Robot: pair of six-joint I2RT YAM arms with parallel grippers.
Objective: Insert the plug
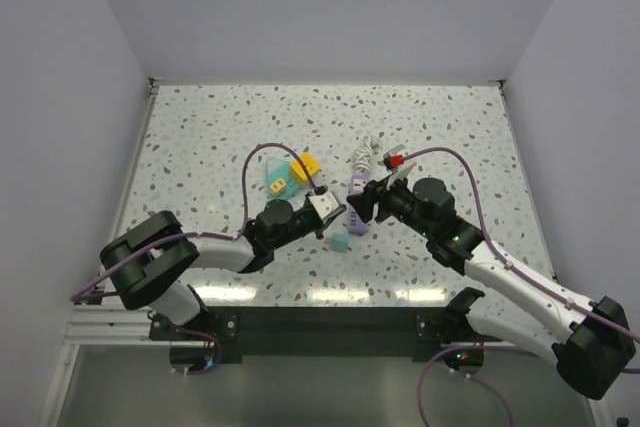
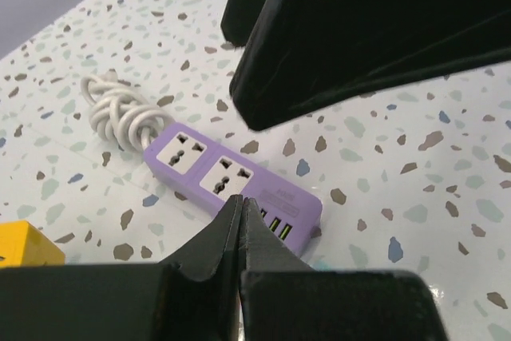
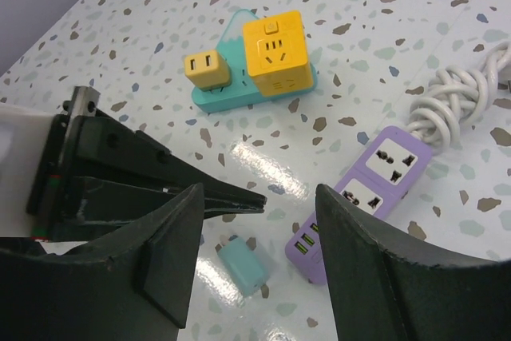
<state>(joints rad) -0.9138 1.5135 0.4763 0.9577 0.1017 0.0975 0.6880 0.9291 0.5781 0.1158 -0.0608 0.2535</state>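
The plug (image 3: 243, 269), a small teal block with rounded corners, lies on the speckled table (image 3: 383, 5) just beside the USB end of the strip (image 3: 369, 191). Its pins do not show, and no finger touches it. In the top view the right gripper (image 1: 362, 201) covers part of the strip. The USB slots are partly cut off, so I cannot count them.

The strip is smooth purple plastic with two white socket faces. A white cord (image 3: 459, 89) is tied in a bundle at its far end. The left gripper (image 2: 240, 212) is black, with its fingers pressed together to a thin point, holding nothing. The right gripper's fingers are spread wide, also holding nothing. One yellow cube (image 3: 275, 45) and one small adapter (image 3: 207, 69), also yellow, sit on one teal base (image 3: 239, 97).
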